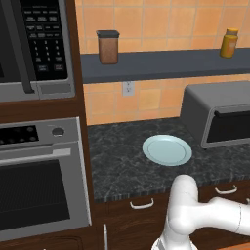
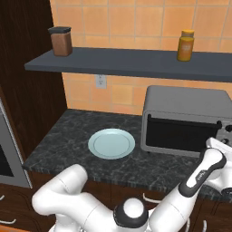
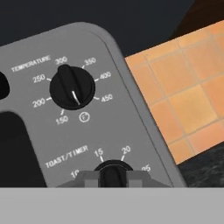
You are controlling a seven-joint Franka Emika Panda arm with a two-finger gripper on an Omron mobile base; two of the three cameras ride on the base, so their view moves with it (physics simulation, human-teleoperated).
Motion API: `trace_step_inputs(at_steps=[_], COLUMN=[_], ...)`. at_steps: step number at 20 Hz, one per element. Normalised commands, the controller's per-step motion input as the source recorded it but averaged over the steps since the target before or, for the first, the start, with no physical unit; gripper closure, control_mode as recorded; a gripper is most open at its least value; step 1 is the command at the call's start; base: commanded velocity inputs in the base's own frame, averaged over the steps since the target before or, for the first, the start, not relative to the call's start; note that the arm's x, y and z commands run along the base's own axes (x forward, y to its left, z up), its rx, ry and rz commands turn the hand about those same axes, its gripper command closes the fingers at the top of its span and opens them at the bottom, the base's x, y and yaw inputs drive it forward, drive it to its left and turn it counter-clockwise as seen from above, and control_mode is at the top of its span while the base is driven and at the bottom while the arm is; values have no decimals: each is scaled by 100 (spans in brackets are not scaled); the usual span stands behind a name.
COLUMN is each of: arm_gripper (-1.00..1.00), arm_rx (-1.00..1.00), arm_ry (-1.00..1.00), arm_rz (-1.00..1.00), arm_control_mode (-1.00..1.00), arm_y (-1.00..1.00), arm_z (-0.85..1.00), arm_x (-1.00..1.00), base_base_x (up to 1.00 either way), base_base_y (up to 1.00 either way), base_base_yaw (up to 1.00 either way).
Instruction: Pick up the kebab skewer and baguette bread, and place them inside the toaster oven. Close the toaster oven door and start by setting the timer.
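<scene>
Dark speckled stone counter (image 2: 68, 131) runs under an orange tiled wall, with a long dark grey shelf (image 2: 136, 65) above it. On the shelf sit a brown canister with a black lid (image 2: 60, 41) and an amber jar with a yellow cap (image 2: 185, 45), well apart. Down on the counter there's a round pale blue plate (image 2: 111, 143), bare, and just to its right the grey metal toaster oven with the rounded top (image 2: 186, 102). Its dark glass door in the light grey frame (image 2: 179, 133) is up and closed, handle bar along the top edge. Can't see the skewer or baguette through the glass.

The hand view is right up against the oven's control panel: a black temperature knob (image 3: 71, 87), and below it the black toast/timer knob (image 3: 112, 174). The white arm's two-finger gripper (image 3: 111, 178) is pinched tight on that timer knob, one grey finger pad on each side of it.

Off to the left stand a built-in steel wall oven (image 1: 41, 180) and a microwave with a black keypad (image 1: 36, 46).
</scene>
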Motion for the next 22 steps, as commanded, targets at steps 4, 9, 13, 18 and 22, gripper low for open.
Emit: trace_step_inputs(at_steps=[4,9,13,18,22], arm_gripper=[100,100,100,100,100], arm_rx=[15,22,25,26,27], arm_ry=[0,0,0,0,0], arm_rz=[-5,-5,-2,0,0], arm_control_mode=[-100,-100,-100,-100,-100], arm_y=[9,5,0,0,0], arm_z=[37,42,49,45,35], arm_x=[0,0,0,0,1], base_base_x=[0,0,0,0,0], base_base_y=[0,0,0,0,0], base_base_yaw=[0,0,0,0,0])
